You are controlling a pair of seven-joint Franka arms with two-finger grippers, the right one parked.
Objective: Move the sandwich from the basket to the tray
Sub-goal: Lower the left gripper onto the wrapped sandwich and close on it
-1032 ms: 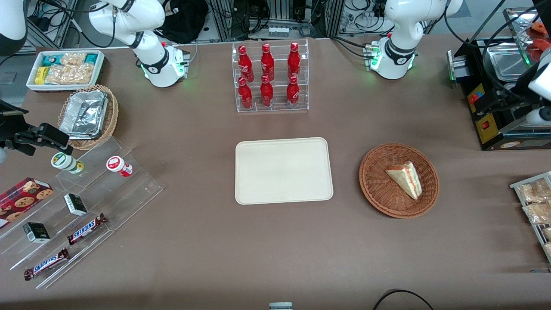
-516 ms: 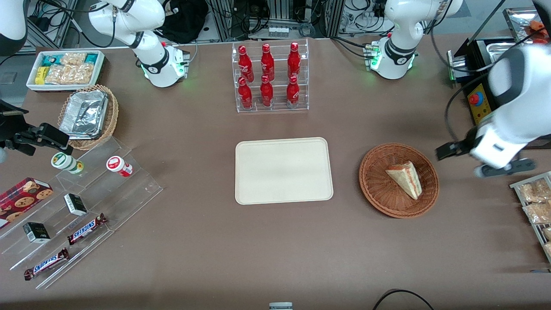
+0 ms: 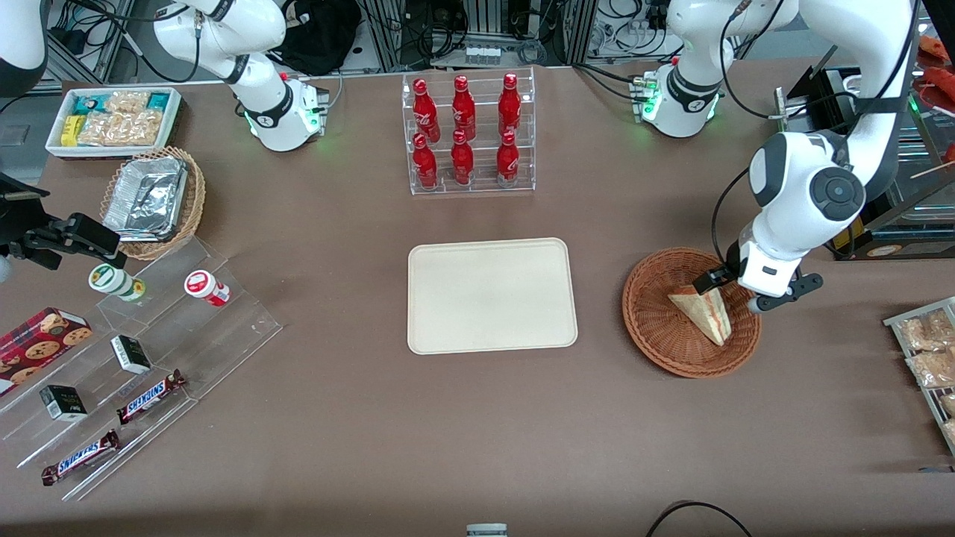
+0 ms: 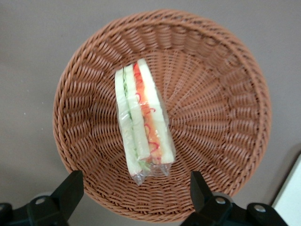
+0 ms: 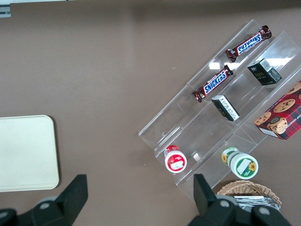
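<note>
The sandwich [image 3: 705,313] is a wrapped pale wedge with red and green filling, lying in the round reddish-brown wicker basket [image 3: 656,339]. My gripper [image 3: 733,292] hangs just above the basket, over the sandwich's wide end, open with nothing between its fingers. In the left wrist view the sandwich [image 4: 141,122] lies on its side in the basket [image 4: 216,94], and the gripper [image 4: 135,190] straddles the basket's rim next to the wrapper's tip. The cream tray [image 3: 492,294] lies bare beside the basket, toward the parked arm's end.
A clear rack of red bottles [image 3: 466,134] stands farther from the camera than the tray. A black machine [image 3: 843,194] and a rack of snack packets [image 3: 929,358] flank the basket at the working arm's end. Clear snack shelves [image 3: 142,350] lie toward the parked arm's end.
The left arm has swung in from the working arm's end of the table and now holds its gripper over the basket. The sandwich, basket and tray have not moved.
</note>
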